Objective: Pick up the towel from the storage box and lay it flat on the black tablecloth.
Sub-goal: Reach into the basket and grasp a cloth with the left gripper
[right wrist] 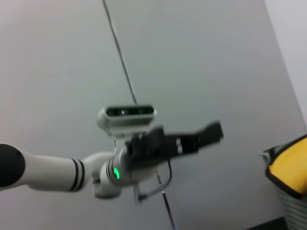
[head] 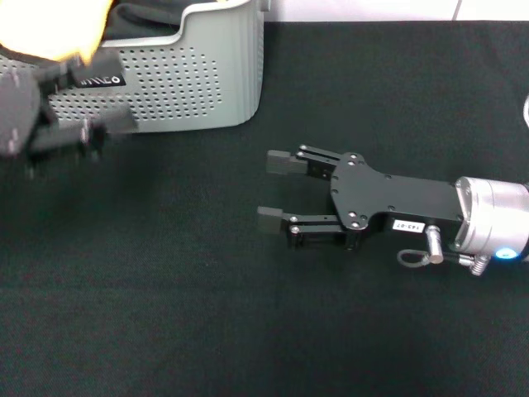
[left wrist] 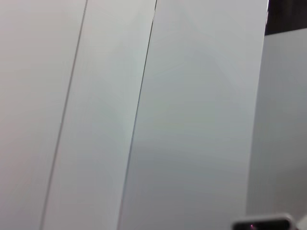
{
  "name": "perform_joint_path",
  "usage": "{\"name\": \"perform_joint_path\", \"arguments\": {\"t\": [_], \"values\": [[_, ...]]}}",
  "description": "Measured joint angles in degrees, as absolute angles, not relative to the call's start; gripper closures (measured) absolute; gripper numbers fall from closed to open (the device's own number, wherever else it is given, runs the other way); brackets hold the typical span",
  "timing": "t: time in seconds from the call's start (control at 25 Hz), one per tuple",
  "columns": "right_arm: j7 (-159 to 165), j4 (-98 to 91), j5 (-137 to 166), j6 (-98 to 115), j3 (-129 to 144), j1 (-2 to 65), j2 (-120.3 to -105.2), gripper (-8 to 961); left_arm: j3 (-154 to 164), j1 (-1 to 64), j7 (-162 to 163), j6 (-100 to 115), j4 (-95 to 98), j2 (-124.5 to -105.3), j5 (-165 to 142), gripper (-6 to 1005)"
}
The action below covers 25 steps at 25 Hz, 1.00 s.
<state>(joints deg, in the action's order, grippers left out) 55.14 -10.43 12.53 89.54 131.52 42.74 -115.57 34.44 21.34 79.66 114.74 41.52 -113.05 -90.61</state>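
Here, far left, our left gripper (head: 70, 107) hangs before the box (head: 207, 74), its grip unreadable | towel (head: 58, 29) bunched at the box's upper left | right gripper (head: 277, 192) hovers wide open, empty, above the tablecloth (head: 165, 289).

Left gripper (right wrist: 211, 132) raised before grey wall, towel (right wrist: 289, 167) beside it
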Motion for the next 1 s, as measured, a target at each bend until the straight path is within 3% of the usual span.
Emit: {"name": "perform_joint_path", "arguments": {"t": [0.44, 1.0], "values": [[51.7, -10.2, 12.3, 89.0, 127.2, 36.3, -115.59, 96, 34.5, 23.8, 99.8, 93.6, 84.3, -119.79, -98.0, 170], [49.2, -10.2, 12.3, 87.4, 126.4, 34.2, -115.69, 95, 41.1, 35.1, 116.0, 71.6, 87.3, -118.79, -128.3, 172]]}}
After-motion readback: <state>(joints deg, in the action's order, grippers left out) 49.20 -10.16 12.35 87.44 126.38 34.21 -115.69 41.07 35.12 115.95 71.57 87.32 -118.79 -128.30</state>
